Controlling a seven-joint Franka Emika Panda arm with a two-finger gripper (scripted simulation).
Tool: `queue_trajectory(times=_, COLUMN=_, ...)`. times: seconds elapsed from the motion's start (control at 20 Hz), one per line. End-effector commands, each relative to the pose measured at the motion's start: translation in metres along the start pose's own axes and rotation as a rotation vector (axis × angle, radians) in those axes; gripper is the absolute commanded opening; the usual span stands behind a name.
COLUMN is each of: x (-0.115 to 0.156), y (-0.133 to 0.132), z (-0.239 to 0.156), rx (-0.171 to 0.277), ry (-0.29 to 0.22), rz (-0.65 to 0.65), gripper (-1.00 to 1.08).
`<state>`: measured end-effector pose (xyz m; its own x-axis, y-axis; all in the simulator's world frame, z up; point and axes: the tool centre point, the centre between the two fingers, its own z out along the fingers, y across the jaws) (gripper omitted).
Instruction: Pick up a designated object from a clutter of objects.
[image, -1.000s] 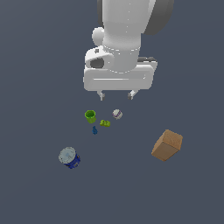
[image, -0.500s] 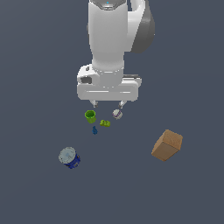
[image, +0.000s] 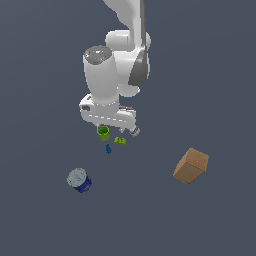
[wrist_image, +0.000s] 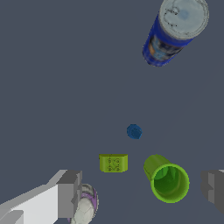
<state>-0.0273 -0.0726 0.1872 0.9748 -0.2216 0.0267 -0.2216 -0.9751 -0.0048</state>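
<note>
The small bright green cup (image: 103, 133) stands upright with its hollow top showing, just under the gripper (image: 116, 127). In the wrist view the cup (wrist_image: 168, 181) lies between the two fingers, nearer one finger (wrist_image: 214, 186) than the other (wrist_image: 68, 194). The gripper (wrist_image: 142, 190) is open and holds nothing. The yellow-green piece (image: 120, 141) (wrist_image: 113, 162) and the tiny blue figure (image: 108, 149) (wrist_image: 134, 131) lie close beside the cup. The white-and-purple ball (image: 134, 131) (wrist_image: 85, 205) is partly hidden by a finger.
The blue can with a grey lid (image: 79, 180) (wrist_image: 175, 30) stands apart, toward the exterior view's lower left. The tan wooden block (image: 191, 165) sits tilted at the exterior view's right. All rest on a dark grey floor.
The gripper has moved to the exterior view's left and come down, from above the ball to just over the green cup. The objects have not moved.
</note>
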Motion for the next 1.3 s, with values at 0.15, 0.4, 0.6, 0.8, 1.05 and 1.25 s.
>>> queue_trajectory(times=0.15, x=-0.029, y=0.036, z=0.046, rx=0.001, ry=-0.012, rz=0.125, gripper=1.0)
queue_trajectory(times=0.4, x=-0.051, y=0.059, z=0.073, rx=-0.003, ry=-0.02, rz=0.206, gripper=1.0)
queue_trajectory(times=0.6, x=-0.064, y=0.07, z=0.085, rx=-0.006, ry=-0.024, rz=0.248, gripper=1.0)
queue_trajectory(times=0.8, x=-0.071, y=0.076, z=0.092, rx=-0.008, ry=-0.026, rz=0.269, gripper=1.0)
queue_trajectory(times=1.05, x=-0.07, y=0.075, z=0.093, rx=-0.008, ry=-0.026, rz=0.268, gripper=1.0)
queue_trajectory(times=1.25, x=-0.071, y=0.076, z=0.101, rx=-0.008, ry=-0.026, rz=0.268, gripper=1.0)
